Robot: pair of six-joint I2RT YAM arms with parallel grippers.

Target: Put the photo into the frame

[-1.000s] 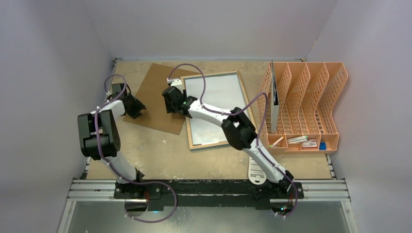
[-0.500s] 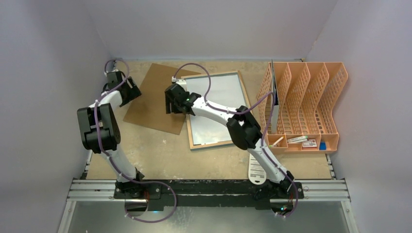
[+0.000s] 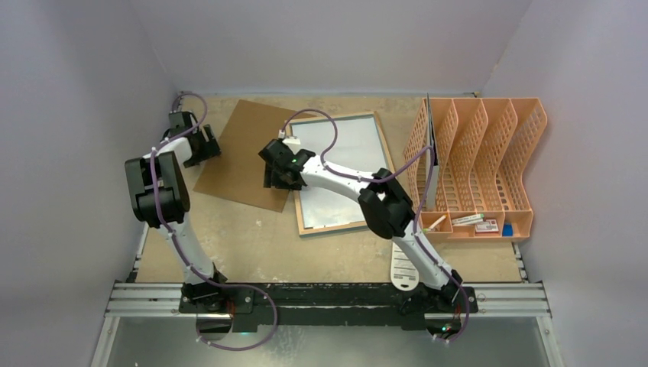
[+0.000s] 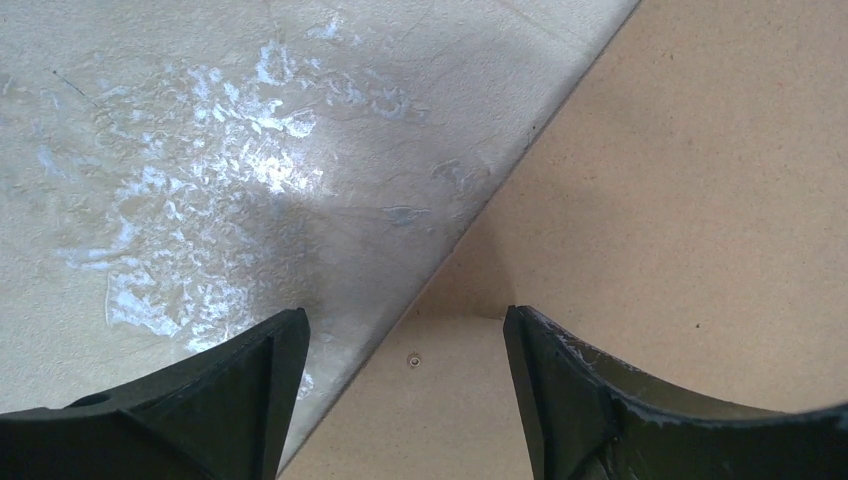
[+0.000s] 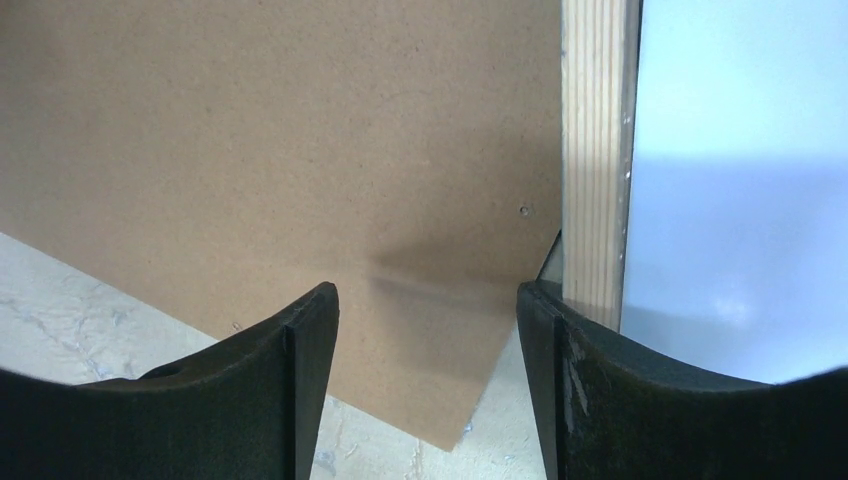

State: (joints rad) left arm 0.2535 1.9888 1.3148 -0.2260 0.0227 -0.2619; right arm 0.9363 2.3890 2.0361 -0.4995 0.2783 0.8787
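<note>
The frame (image 3: 304, 206) lies flat at mid-table, light wood side up, with a pale pane inside. Its wood edge (image 5: 598, 150) shows in the right wrist view. The brown backing board (image 3: 244, 157) lies left of it, its right corner touching the frame. My left gripper (image 3: 205, 147) is open and empty over the board's left edge (image 4: 650, 200). My right gripper (image 3: 277, 173) is open and empty over the board's near right corner (image 5: 300, 130), beside the frame's edge. No balloon print shows. A thin upright sheet (image 3: 432, 157) stands in the organiser; I cannot tell what it is.
An orange file organiser (image 3: 481, 164) with several slots stands at the right, with small items (image 3: 477, 222) in its front tray. Walls close in on the left, back and right. Bare scuffed table (image 4: 200, 150) lies left of the board.
My left gripper has moved from the board's near left part toward the far left edge. My right gripper has shifted slightly nearer along the frame's left edge. Board and frame have stayed put.
</note>
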